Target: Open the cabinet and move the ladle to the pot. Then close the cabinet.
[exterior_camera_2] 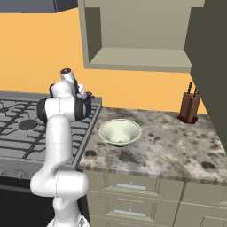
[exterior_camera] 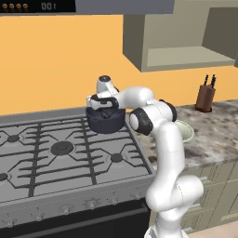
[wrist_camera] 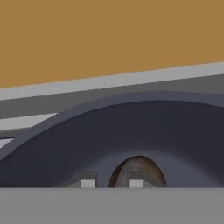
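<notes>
Left base view: gripper (exterior_camera: 106, 110) lowered into pot (exterior_camera: 106, 122) at stove's (exterior_camera: 56, 153) back right corner, orange wall close behind; bare burners open to left. Cabinet (exterior_camera: 179, 35) up right stands open, shelf bare. Right base view: cream bowl (exterior_camera_2: 119, 131) on counter (exterior_camera_2: 177, 146) just right of stove, knife block (exterior_camera_2: 189, 108) far right, open counter between. Hand view: fingertips (wrist_camera: 88, 183) slightly parted; ladle's (wrist_camera: 138, 171) round cup between and just beyond them, inside pot wall; contact not discernible.

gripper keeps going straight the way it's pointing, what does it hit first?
Likely the ladle cup just ahead of the gripper, lying inside the pot; behind it the pot's inner wall. Depth is unclear.
</notes>
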